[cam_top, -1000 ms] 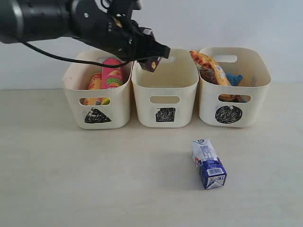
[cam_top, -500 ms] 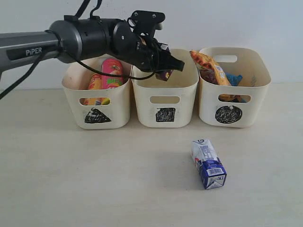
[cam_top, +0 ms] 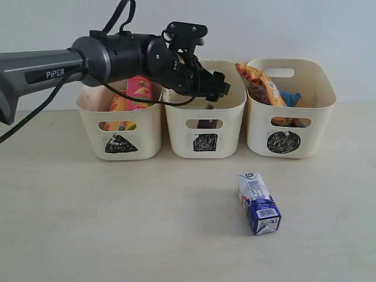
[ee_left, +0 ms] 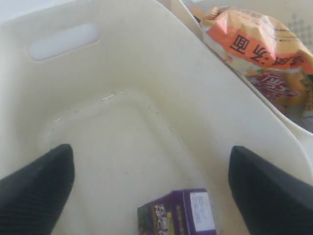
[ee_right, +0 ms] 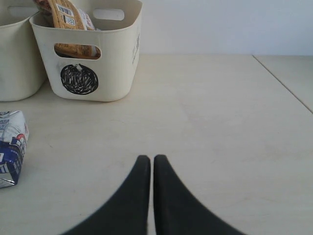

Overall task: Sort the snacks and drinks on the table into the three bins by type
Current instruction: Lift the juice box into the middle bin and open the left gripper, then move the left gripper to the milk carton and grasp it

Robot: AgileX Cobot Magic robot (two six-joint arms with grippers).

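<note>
My left gripper [cam_top: 214, 88] [ee_left: 149, 156] hangs open over the middle bin [cam_top: 182, 135], the one marked with a square. The dark purple carton [ee_left: 178, 213] is free of the fingers and down inside that bin; it shows through the handle slot [cam_top: 205, 124]. The white and blue carton [cam_top: 258, 203] [ee_right: 10, 147] lies on its side on the table [cam_top: 117, 223] in front of the bins. My right gripper [ee_right: 147, 159] is shut and empty, low over the table, and out of the exterior view.
The triangle bin [cam_top: 94, 117] holds the pink chip tube [cam_top: 140, 89] and the orange-yellow tube [cam_top: 119, 106]. The circle bin [cam_top: 317, 117] holds the orange foil bag [cam_top: 258, 79] [ee_left: 254, 44] and the blue bag [cam_top: 291, 97]. A wall stands close behind the bins.
The left gripper carried the purple carton rightward over the square bin, then opened. The carton left the fingers and dropped into the bin. The right arm has not moved.
</note>
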